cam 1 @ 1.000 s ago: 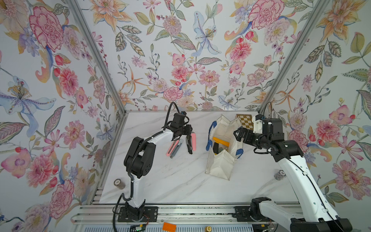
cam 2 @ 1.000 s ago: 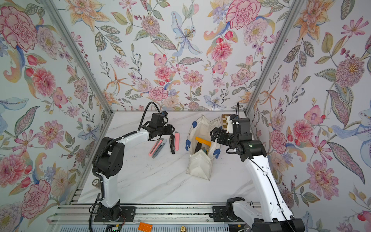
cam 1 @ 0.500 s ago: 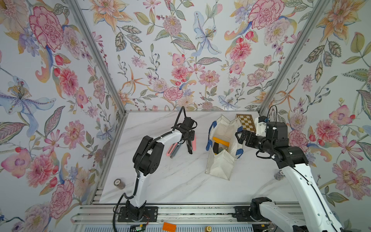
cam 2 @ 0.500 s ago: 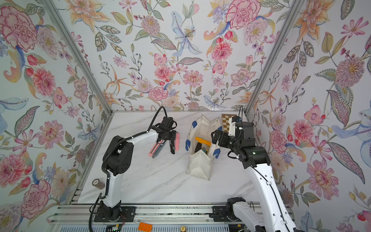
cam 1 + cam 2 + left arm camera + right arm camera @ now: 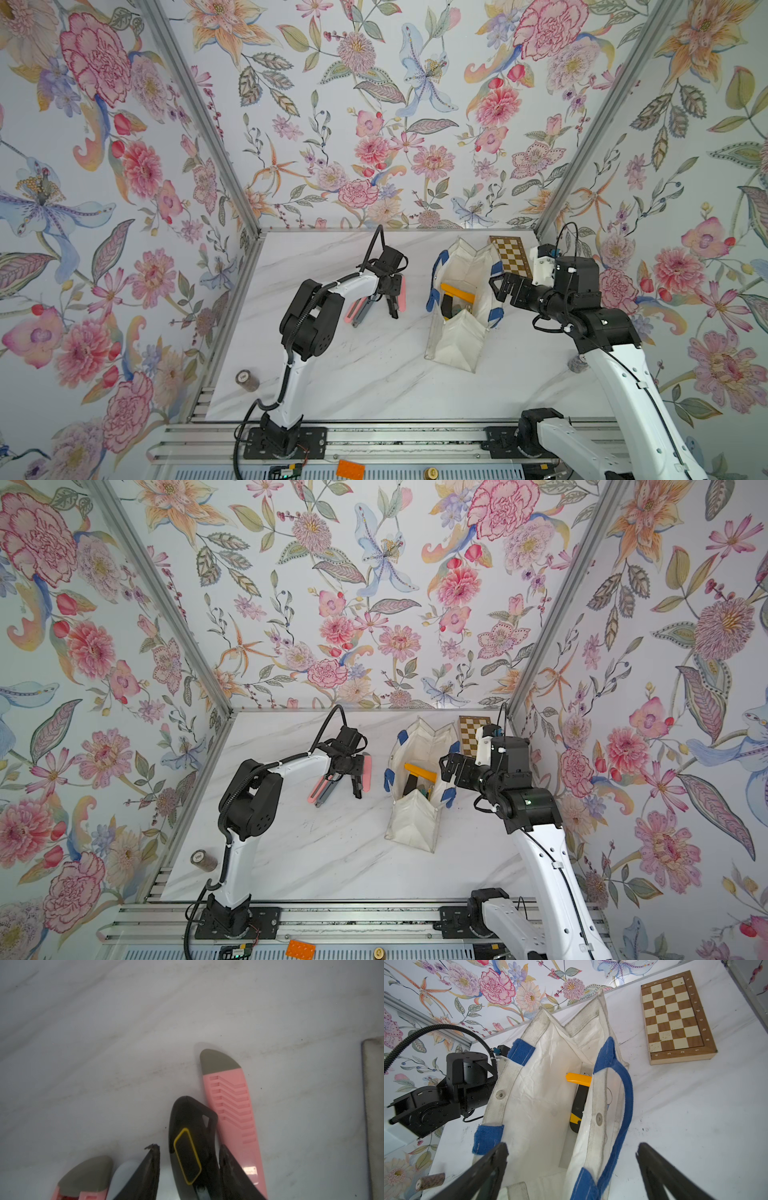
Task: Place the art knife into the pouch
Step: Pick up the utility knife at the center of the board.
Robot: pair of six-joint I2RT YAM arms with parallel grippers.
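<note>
- While your half-closed left claw straddles the black art knife mid-surface, I cannot tell if it grips.
- Your right claw gapes empty at the pouch, by the far right corner.

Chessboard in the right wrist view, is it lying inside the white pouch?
No, the chessboard lies flat on the table outside the pouch, off to one side of it.
</note>
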